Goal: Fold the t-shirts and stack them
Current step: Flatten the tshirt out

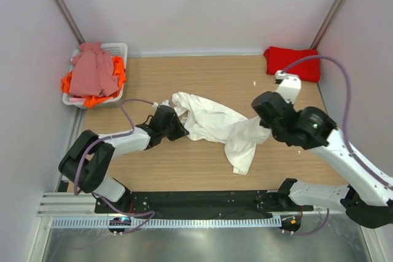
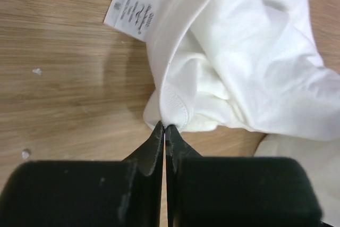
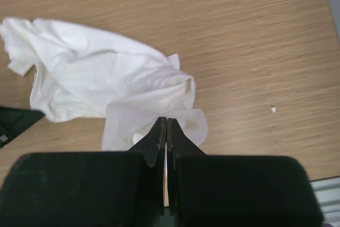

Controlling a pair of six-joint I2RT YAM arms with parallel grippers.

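Observation:
The white t-shirt lies crumpled across the middle of the table. My left gripper is shut on its left edge; in the left wrist view the tips pinch a hem of the white cloth, with its label lying flat on the wood. My right gripper is shut on the shirt's right part; in the right wrist view the tips pinch a thin fold of the cloth. A red t-shirt lies folded at the far right corner. A dusty pink shirt lies over an orange one in the basket.
The white slotted basket stands at the far left corner against the wall. Enclosure walls close in the left, right and far sides. The arm bases sit on a black rail at the near edge.

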